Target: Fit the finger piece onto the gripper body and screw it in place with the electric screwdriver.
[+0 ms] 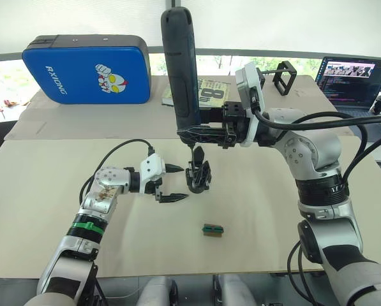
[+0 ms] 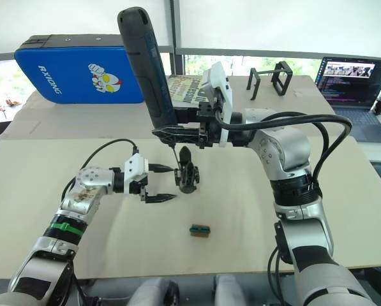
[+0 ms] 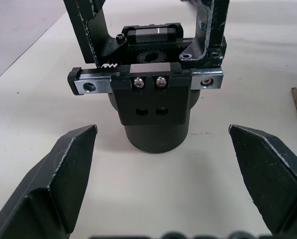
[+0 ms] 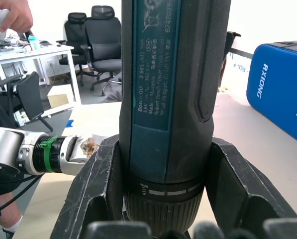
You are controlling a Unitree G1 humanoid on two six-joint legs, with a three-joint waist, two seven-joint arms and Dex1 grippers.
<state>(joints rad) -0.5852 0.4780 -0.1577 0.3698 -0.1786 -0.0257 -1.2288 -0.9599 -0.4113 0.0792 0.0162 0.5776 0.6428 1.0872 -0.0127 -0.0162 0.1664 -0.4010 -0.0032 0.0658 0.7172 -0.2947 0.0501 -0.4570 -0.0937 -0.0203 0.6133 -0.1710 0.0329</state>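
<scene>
Clearly the screwing step is in hand: the right tool (image 1: 206, 135) grips the electric screwdriver (image 1: 180, 70) upright, its bit just above the gripper body (image 1: 198, 175) on the counter (image 1: 273, 223). The left tool (image 1: 170, 183) hangs released just beside that body; next, the bit must seat squarely in a screw head.

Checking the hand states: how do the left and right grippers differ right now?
The left gripper is open and holds nothing; the right gripper is shut on the electric screwdriver. The left gripper sits low beside the gripper body, apart from it; the right gripper sits higher, with the screwdriver upright above it. Both have two black fingers.
</scene>
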